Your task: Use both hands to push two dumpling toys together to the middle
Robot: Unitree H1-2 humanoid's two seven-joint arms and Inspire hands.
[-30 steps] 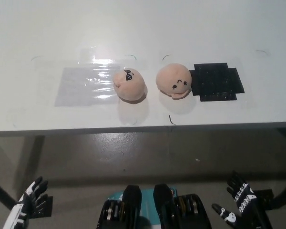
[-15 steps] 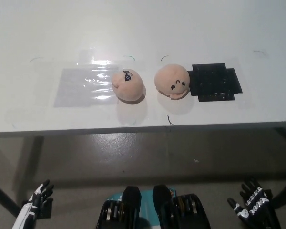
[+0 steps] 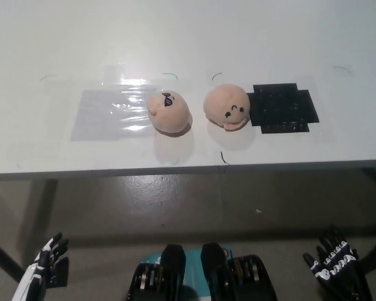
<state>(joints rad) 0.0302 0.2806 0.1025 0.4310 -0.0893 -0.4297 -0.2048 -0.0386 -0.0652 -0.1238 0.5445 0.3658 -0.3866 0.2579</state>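
Note:
Two peach dumpling toys lie near the middle of the white table (image 3: 188, 37), a small gap between them. The left dumpling toy (image 3: 169, 113) rests on the edge of a clear plastic sheet (image 3: 109, 113). The right dumpling toy (image 3: 227, 106) has a smiling face and touches a black mat (image 3: 282, 108). Both hands hang low, below the table's front edge and far from the toys. My white left hand (image 3: 42, 268) is at the bottom left, fingers spread, holding nothing. My black right hand (image 3: 335, 263) is at the bottom right, fingers also apart and empty.
The table's front edge (image 3: 188, 169) runs across the picture, with grey floor (image 3: 188, 207) beneath. A table leg (image 3: 37, 207) shows at the lower left. Small black marks dot the tabletop around the toys.
Both hands have dropped lower toward the picture's bottom corners. The toys have not moved on the table.

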